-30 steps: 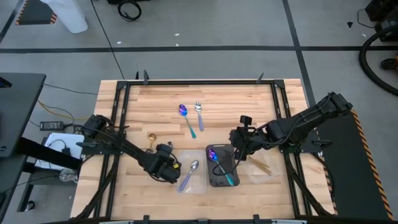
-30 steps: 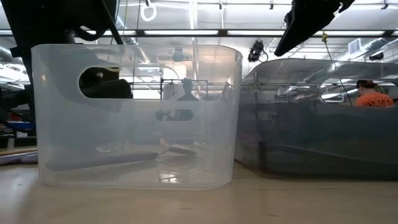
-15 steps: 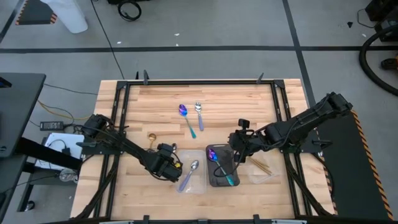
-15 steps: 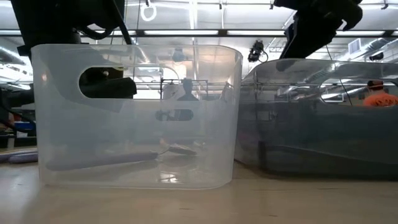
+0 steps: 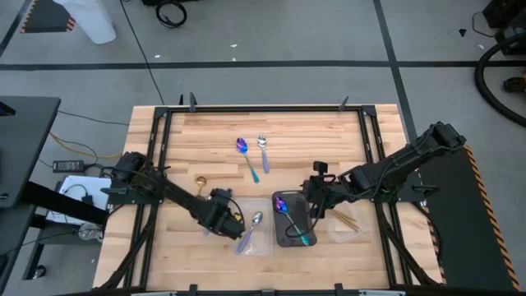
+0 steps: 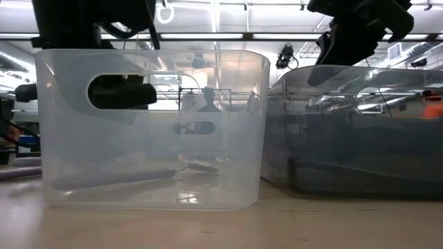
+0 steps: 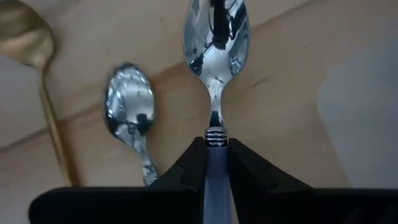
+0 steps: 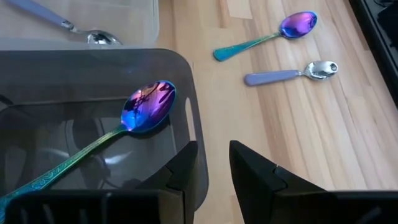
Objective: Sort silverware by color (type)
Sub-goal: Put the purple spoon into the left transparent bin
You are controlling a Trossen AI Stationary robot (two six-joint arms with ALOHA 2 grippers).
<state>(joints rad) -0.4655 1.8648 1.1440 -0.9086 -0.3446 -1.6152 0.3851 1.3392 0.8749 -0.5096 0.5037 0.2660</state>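
Note:
My left gripper [image 5: 225, 220] is just left of the clear tray [image 5: 265, 243], shut on a silver spoon with a lavender handle [image 7: 216, 37]. Under it on the wood lie another silver spoon [image 7: 128, 111] and a gold spoon [image 7: 28, 37]. A silver spoon [image 5: 251, 230] lies in the clear tray. My right gripper [image 8: 213, 167] hovers open above the right wall of the dark tray [image 8: 194, 134], where an iridescent spoon [image 8: 148, 106] lies. An iridescent spoon [image 5: 247, 157] and a silver spoon [image 5: 263, 151] lie flat mid-table. My left gripper pinches the lavender handle [image 7: 216, 155] between its two fingers, just behind the ringed neck. The spoon lies across the fingers, about level, its bowl out to one side. Whether the bowl touches the table cannot be told.
A second clear tray [image 5: 356, 233] with gold spoons [image 5: 344, 218] sits right of the dark tray. In the low view the clear tray [image 6: 152, 124] and dark tray [image 6: 353, 131] stand side by side. The table's far half holds only the two loose spoons.
My right gripper has moved down and toward the near edge, coming lower over the dark tray's right wall. My left gripper has risen slightly.

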